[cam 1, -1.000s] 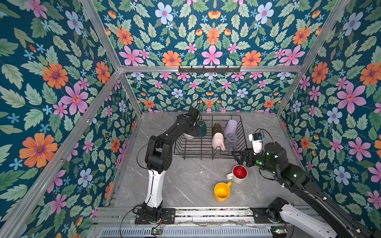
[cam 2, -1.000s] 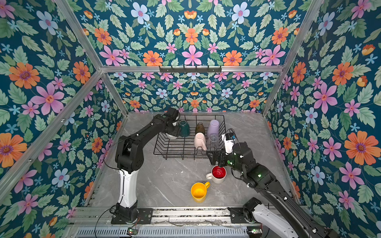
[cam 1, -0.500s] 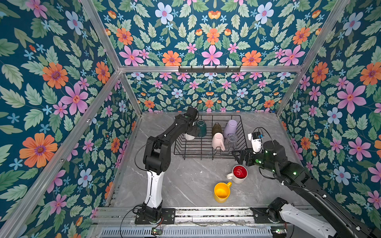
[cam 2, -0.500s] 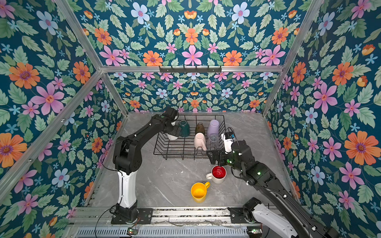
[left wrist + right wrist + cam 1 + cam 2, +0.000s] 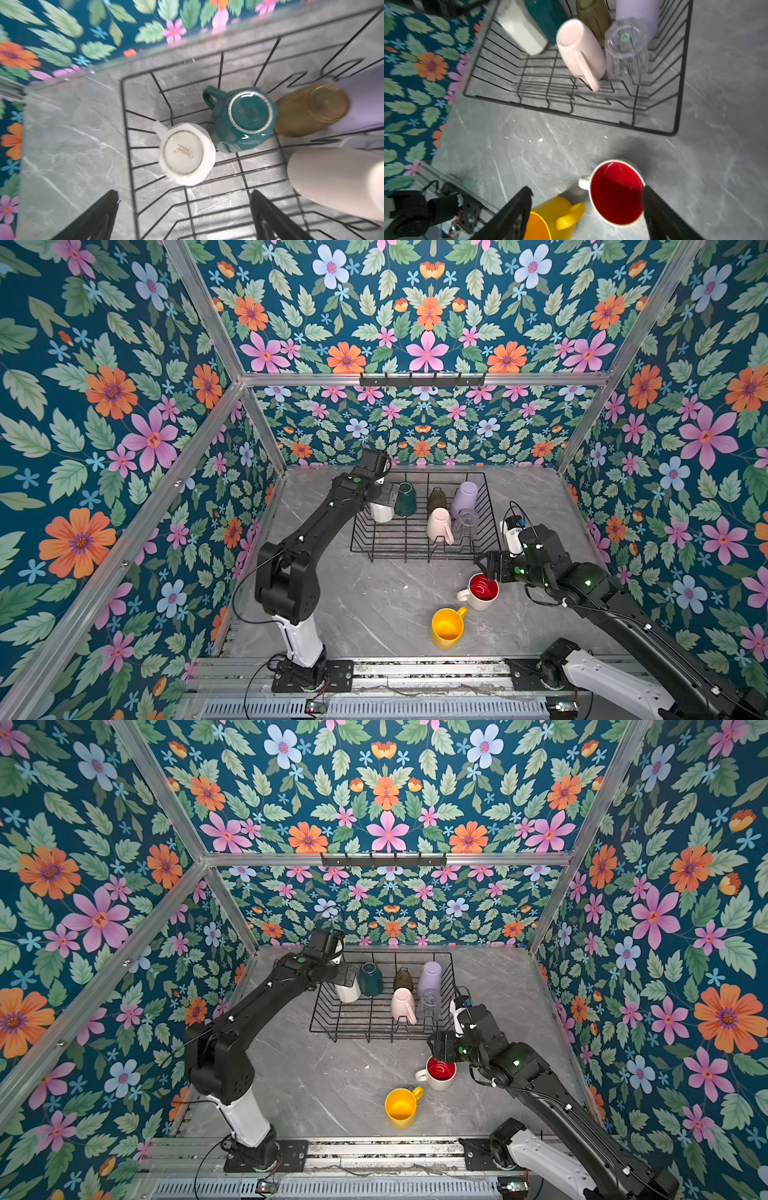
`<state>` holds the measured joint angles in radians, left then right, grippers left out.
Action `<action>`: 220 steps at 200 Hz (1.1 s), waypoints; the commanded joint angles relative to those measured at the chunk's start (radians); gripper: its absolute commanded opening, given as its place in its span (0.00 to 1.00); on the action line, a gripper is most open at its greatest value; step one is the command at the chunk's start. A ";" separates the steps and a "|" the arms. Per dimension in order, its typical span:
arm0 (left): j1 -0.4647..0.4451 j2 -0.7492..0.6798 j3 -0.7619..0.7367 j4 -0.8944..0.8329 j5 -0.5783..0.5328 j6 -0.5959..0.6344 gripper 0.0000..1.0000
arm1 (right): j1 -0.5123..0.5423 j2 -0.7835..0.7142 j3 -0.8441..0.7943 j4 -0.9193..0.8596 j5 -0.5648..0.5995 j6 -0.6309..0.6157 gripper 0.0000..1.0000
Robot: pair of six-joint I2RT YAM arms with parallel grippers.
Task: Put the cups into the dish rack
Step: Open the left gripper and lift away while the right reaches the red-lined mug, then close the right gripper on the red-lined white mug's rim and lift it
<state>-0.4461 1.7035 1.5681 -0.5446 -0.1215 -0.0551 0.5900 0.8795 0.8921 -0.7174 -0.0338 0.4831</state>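
Note:
The black wire dish rack holds several upturned cups: white mug, dark green mug, olive-amber glass, lilac tumbler, pale pink mug and clear glass. My left gripper hovers open above the white mug, clear of it. In front of the rack, a red-lined white mug and a yellow mug stand upright on the table. My right gripper is open, low over the red-lined mug, one finger by its rim.
A black hook rail hangs on the back wall. Floral walls with aluminium posts close in three sides. The arm bases sit on a metal rail along the front edge. The yellow mug's handle points toward the red-lined mug.
The left jaws have spread wide and drawn off the white mug, which stays in the rack. The right gripper has edged closer over the red-lined mug, its jaws narrowing slightly.

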 commanded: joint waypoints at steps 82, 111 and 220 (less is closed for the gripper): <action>-0.001 -0.627 -0.615 0.510 0.027 -0.075 1.00 | 0.001 0.046 -0.146 -0.099 0.092 0.195 0.40; 0.000 -0.746 -0.697 0.486 0.015 -0.093 1.00 | 0.001 0.072 -0.173 -0.065 0.093 0.210 0.31; 0.001 -0.949 -0.835 0.477 -0.076 -0.165 1.00 | 0.002 0.189 -0.231 0.078 0.130 0.235 0.21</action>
<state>-0.4454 0.7605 0.7315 -0.0765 -0.1780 -0.2104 0.5907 1.0439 0.6621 -0.6888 0.0807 0.7071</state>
